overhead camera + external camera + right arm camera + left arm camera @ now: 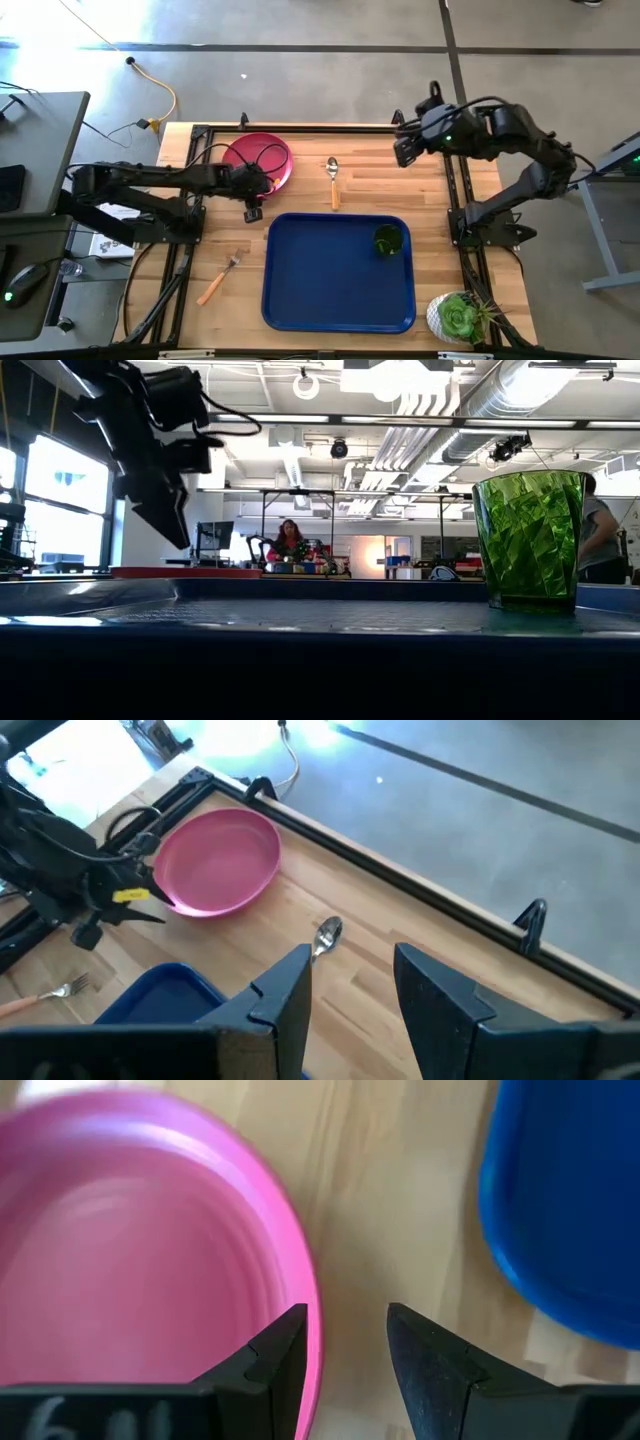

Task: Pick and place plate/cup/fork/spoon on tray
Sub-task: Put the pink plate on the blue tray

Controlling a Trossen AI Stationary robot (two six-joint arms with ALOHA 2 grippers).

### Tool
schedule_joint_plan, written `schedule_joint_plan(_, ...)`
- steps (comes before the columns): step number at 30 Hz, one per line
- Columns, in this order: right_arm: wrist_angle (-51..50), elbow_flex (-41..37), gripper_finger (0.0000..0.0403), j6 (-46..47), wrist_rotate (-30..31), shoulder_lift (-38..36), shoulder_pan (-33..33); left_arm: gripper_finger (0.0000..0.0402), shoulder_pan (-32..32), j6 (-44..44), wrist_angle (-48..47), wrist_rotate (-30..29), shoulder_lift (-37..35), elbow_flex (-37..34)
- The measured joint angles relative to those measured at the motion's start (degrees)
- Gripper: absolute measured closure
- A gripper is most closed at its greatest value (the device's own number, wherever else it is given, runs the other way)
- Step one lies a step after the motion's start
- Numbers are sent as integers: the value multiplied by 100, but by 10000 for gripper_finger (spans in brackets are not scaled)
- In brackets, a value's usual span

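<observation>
**Reaching for the plate, with the cup on the tray**

Starting from the left side of the table, the left arm stretches out low over the wood, and its left gripper (262,186) is at the near edge of the plate (250,153). In the left wrist view the two fingers (275,1355) stand a little apart, in a narrow gap, and the rim of the plate (140,1250) lies just beside one of them. I cannot tell if the finger touches the rim. Nothing is held between the fingers.

The plate is in the far left part of the table, beside the far left corner of the tray (338,272). The fork (218,279) lies on the wood near the front, to the left of the tray and apart from it, with its tines pointing toward the tray.

The spoon (333,181) lies on the wood just beyond the far edge of the tray, with the bowl away from the tray and the handle toward it.

The tray is in the middle front of the table. The cup (388,240) stands upright inside it, close to the far right corner.

The right gripper (405,150) hangs in the air over the far right part of the table. Its fingers (285,995) are open, with a moderate gap, and they hold nothing.

A plant (461,318) in a white pot stands at the near right corner of the table.
</observation>
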Motion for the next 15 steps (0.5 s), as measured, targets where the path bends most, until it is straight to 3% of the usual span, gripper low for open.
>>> schedule_joint_plan(15, 0, 0, 267, -588, -60, -189, -98, 271, 164, -221, 154, -387, 842, -2)
